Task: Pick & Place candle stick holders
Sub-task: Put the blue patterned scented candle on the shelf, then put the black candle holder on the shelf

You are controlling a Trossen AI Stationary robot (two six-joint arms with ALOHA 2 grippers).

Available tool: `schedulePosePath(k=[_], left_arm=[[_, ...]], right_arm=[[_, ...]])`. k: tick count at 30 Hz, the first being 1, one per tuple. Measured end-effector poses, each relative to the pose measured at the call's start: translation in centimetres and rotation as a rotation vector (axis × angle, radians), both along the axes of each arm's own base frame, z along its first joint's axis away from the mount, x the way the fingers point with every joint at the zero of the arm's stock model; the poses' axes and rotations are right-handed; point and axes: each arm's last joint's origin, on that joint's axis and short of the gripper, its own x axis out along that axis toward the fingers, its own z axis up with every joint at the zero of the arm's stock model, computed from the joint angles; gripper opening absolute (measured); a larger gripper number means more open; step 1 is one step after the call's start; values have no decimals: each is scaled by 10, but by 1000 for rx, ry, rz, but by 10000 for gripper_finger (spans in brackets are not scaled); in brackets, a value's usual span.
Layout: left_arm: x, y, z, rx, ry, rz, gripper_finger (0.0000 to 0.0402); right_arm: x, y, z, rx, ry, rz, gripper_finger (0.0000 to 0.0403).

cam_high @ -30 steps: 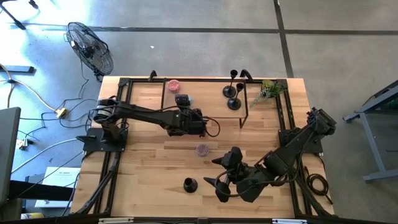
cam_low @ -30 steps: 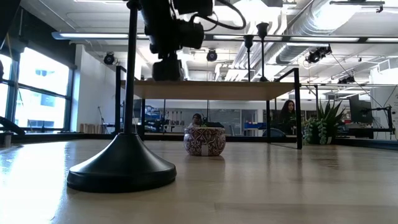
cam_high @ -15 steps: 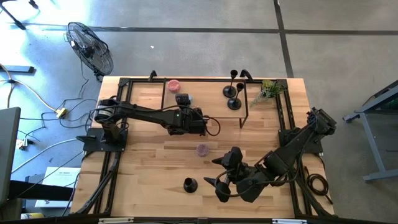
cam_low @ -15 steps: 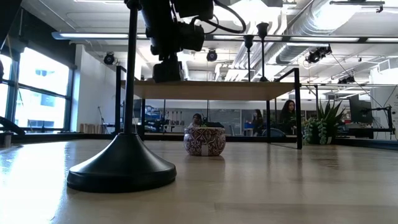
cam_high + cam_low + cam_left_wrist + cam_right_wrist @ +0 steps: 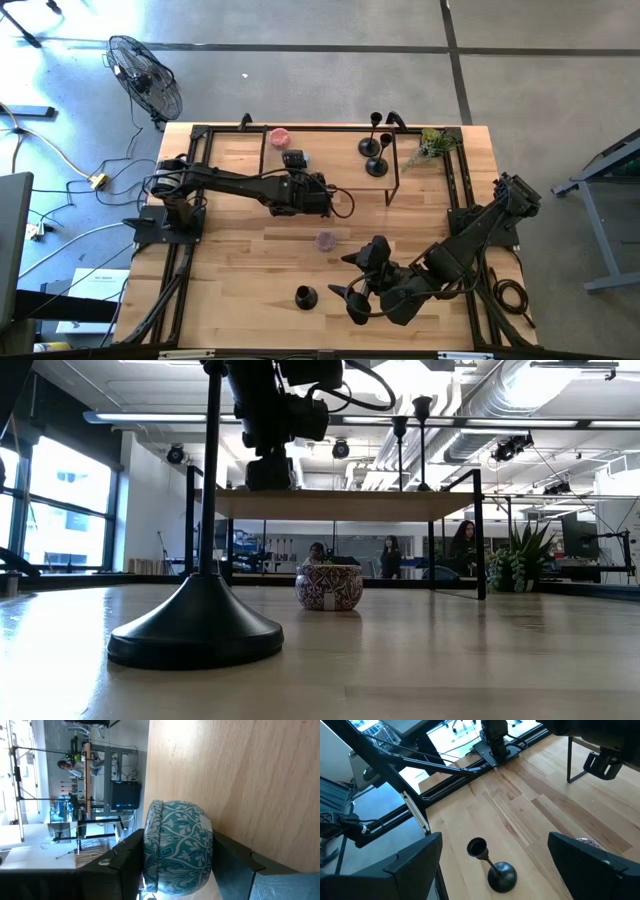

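Candle stick holder (image 5: 492, 865) stood alone on the worktop (image 5: 240, 260) beneath the right tool (image 5: 350, 290), jaws wide open; the left tool (image 5: 322, 193) gripped a teal patterned jar (image 5: 177, 845).

Near candle stick holder (image 5: 197, 622): stem top cut off by low view's upper edge. Background people (image 5: 389, 557) too small.

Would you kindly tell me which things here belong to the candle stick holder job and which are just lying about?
Part of the job:
- front candle stick holder, near the open right hand
- two back candle stick holders
- teal jar, gripped by the left hand

Lying about:
- maroon pot
- pink item
- plant
- fan, on the floor
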Motion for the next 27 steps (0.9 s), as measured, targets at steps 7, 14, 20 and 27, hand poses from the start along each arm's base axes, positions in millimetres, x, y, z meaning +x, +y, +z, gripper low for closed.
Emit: schedulePosePath(k=[7, 14, 20, 27], left_arm=[[-4, -4, 8, -43, -26, -17, 191], [-6, -6, 11, -82, -52, -23, 193], [-6, -7, 9, -124, -54, -24, 240], [-6, -6, 10, -113, -58, -23, 299]], right_arm=[[0, 0, 0, -2, 3, 0, 357], [0, 0, -1, -5, 6, 0, 357], [0, 0, 0, -4, 6, 0, 357], [-1, 0, -1, -6, 8, 0, 357]])
